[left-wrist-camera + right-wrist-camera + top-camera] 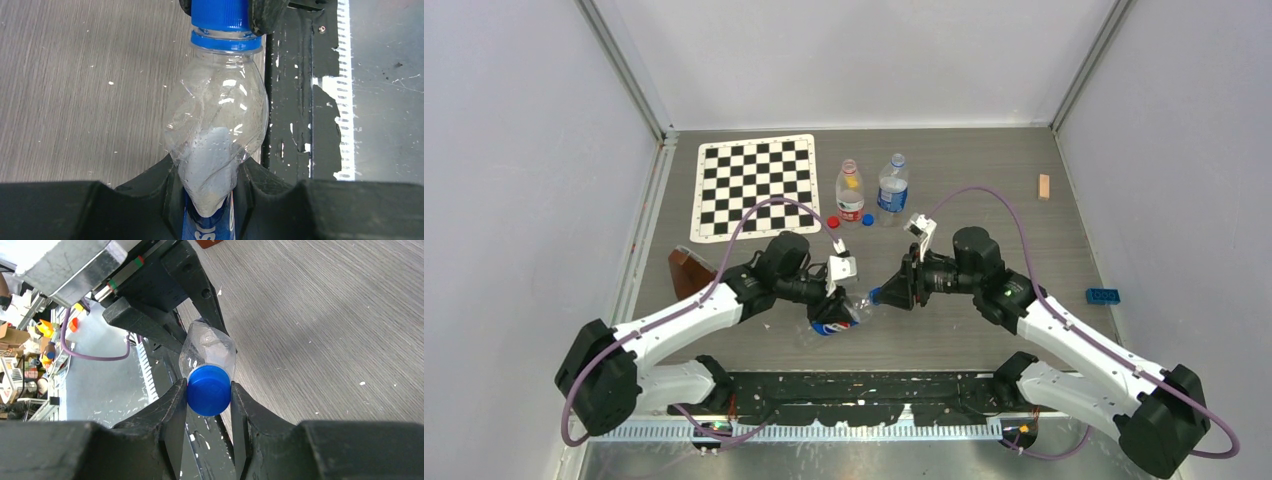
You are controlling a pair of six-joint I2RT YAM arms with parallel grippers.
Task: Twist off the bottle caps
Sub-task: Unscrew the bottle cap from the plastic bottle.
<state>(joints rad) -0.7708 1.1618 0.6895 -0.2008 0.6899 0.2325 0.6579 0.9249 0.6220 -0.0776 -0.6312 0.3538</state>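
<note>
Blue cap (208, 390) clamped by right pincer (208, 396), bottle (217, 115) by left pincer (211, 175); overhead blurs grips.

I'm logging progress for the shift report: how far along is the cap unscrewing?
Done, it seems: a red cap and a loose blue cap lie on the table before two standing bottles. In hand: the left gripper clamps the third bottle, and the right gripper is shut on the last cap, blue, seated on its neck. Left: twisting it off.

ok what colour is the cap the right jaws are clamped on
Blue. The cap shows best in the right wrist view.
</note>
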